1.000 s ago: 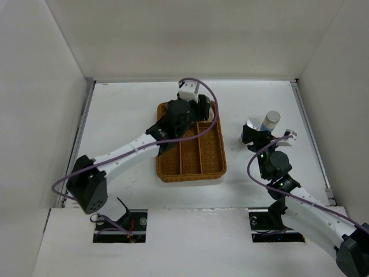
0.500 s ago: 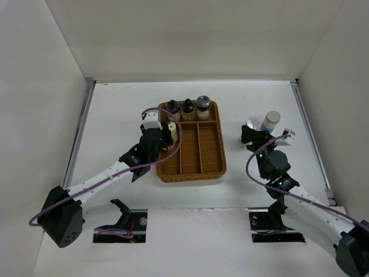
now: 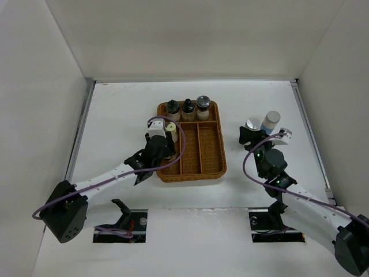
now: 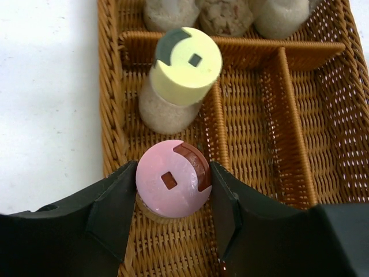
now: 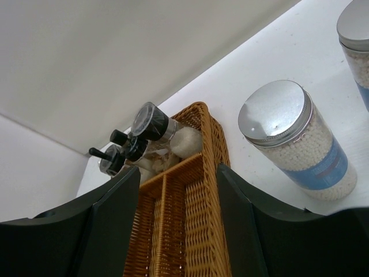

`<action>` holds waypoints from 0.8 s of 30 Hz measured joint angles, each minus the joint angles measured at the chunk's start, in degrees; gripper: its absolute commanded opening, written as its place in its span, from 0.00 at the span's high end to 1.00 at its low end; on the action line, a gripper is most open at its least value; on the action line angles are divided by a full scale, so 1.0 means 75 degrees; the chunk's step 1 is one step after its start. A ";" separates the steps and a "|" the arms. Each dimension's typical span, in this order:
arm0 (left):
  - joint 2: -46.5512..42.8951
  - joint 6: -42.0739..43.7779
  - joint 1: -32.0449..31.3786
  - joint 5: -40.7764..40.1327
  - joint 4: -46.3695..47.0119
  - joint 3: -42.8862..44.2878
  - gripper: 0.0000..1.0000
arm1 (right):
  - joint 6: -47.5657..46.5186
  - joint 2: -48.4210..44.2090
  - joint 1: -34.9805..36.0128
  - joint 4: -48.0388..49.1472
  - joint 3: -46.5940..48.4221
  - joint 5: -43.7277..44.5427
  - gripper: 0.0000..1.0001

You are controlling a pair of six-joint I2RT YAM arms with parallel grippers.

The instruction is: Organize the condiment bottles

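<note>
The left tool (image 4: 173,186) is closed on the small pink-capped shaker bottle (image 4: 173,179), one finger touching each side of the cap. The bottle is upright in the left long compartment of the brown wicker divided tray (image 4: 109,86). Just beyond it in the same compartment stands the cream yellow-capped bottle (image 4: 184,60). Three dark-capped bottles (image 3: 188,108) fill the far cross compartment. The right tool (image 5: 179,173) is spread wide and holds nothing. Two taller silver-capped bottles with blue bands (image 3: 271,120) stand on the white worktop (image 3: 115,115), right of the tray.
</note>
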 measured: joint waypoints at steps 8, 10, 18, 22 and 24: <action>-0.0032 -0.0006 -0.0251 0.0073 0.0029 -0.0085 0.38 | -0.0111 0.0254 0.0000 0.0012 0.0017 0.0000 0.27; -0.0032 -0.0050 -0.0271 0.0125 -0.0020 -0.0192 0.31 | -0.0157 0.0256 0.0003 0.0012 0.0023 0.0003 0.23; -0.0653 -0.0064 -0.0198 -0.0017 -0.0140 -0.0688 0.15 | -0.0460 0.0729 0.0318 0.0035 0.0326 0.0198 0.22; -0.1443 -0.0093 0.0032 -0.0105 0.0245 -0.0868 0.17 | -0.0778 0.1011 0.0481 -0.0017 0.0609 0.0414 0.56; -0.1859 -0.0131 0.0277 -0.0146 0.0641 -0.0985 0.19 | -0.0950 0.1131 0.0527 -0.0105 0.0825 0.0562 0.72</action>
